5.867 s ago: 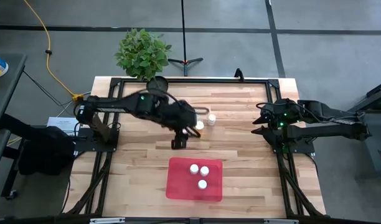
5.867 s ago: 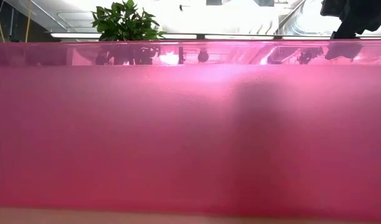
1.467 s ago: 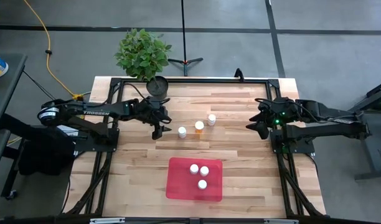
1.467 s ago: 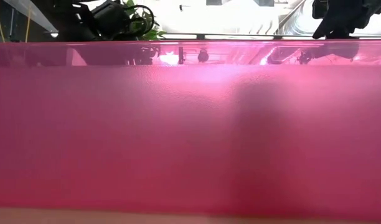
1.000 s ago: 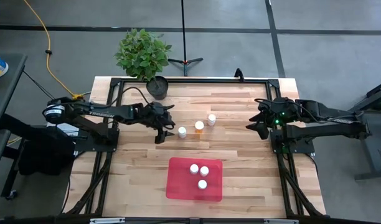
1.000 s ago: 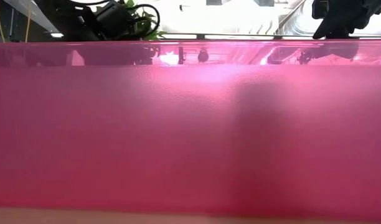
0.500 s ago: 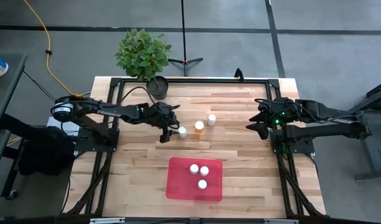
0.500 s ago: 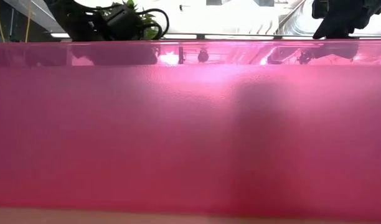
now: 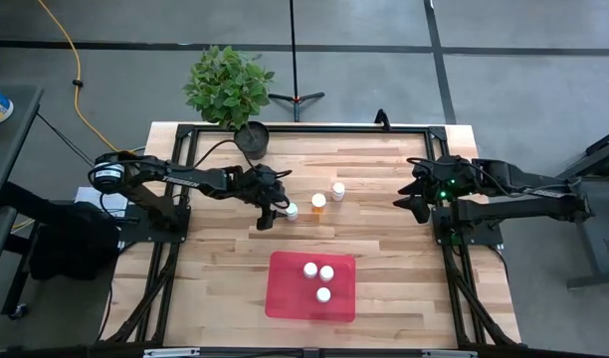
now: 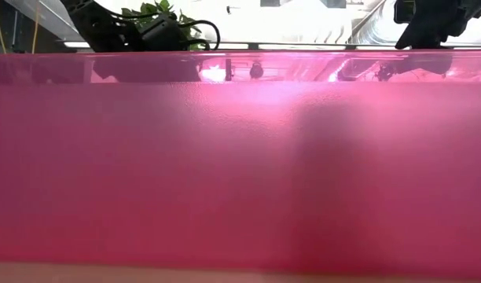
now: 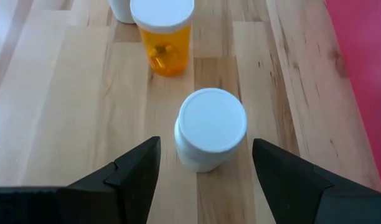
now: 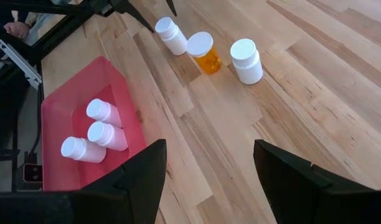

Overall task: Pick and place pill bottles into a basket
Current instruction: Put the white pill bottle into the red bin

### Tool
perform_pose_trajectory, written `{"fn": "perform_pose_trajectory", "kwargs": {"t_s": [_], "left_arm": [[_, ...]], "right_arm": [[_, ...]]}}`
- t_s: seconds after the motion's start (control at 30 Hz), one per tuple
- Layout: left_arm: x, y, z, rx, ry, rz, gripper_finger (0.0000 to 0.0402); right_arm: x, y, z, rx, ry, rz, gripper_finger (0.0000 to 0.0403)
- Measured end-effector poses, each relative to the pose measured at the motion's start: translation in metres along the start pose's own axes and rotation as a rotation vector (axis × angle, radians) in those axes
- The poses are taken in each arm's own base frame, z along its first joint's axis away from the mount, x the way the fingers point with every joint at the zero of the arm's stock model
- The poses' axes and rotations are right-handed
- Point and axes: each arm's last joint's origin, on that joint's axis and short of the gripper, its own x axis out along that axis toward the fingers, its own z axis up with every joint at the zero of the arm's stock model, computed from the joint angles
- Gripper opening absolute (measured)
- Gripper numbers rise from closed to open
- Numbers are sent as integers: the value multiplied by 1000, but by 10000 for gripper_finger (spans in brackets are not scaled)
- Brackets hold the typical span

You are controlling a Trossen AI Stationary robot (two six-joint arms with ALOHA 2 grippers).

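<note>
Three pill bottles stand upright in a slanting row on the wooden table: a white one point(image 9: 292, 210), an amber one point(image 9: 318, 201) and another white one point(image 9: 337, 191). My left gripper point(image 9: 273, 213) is open at the first white bottle point(image 11: 210, 127). Its fingers point(image 11: 137, 168) stand on either side of the bottle's near part, with a gap on each side. The red basket point(image 9: 285, 298) lies near the front edge with three white bottles point(image 9: 320, 277) inside. My right gripper point(image 12: 209, 146) waits open, raised at the table's right edge point(image 9: 408, 203).
A potted plant point(image 9: 228, 88) stands at the table's far left corner. A black frame point(image 9: 175, 239) runs round the tabletop. In the low view the basket's red wall point(image 10: 240, 173) fills nearly the whole picture. Bare wood lies between the bottle row and the basket.
My left gripper has moved well down, up to the nearest white bottle, staying open. The bottles have not moved.
</note>
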Motion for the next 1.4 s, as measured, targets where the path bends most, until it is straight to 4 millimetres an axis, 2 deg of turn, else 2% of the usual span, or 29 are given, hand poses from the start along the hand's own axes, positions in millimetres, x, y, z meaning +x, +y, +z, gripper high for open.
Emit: {"fn": "perform_pose_trajectory", "kwargs": {"t_s": [0.53,0.83,1.2,1.3,1.4], "left_arm": [[0,0,5,-14,-51,6,289],[8,-7,2,-8,-26,-14,289],[10,-5,4,-39,-54,-9,288],[13,-5,3,-46,-54,-12,272],[16,-7,2,-49,-48,-20,236]], "right_arm": [[0,0,0,-1,0,0,232],[0,0,0,-1,0,0,232],[0,0,0,-1,0,1,232],[0,0,0,-2,1,1,232],[0,0,0,-4,0,1,232]]}}
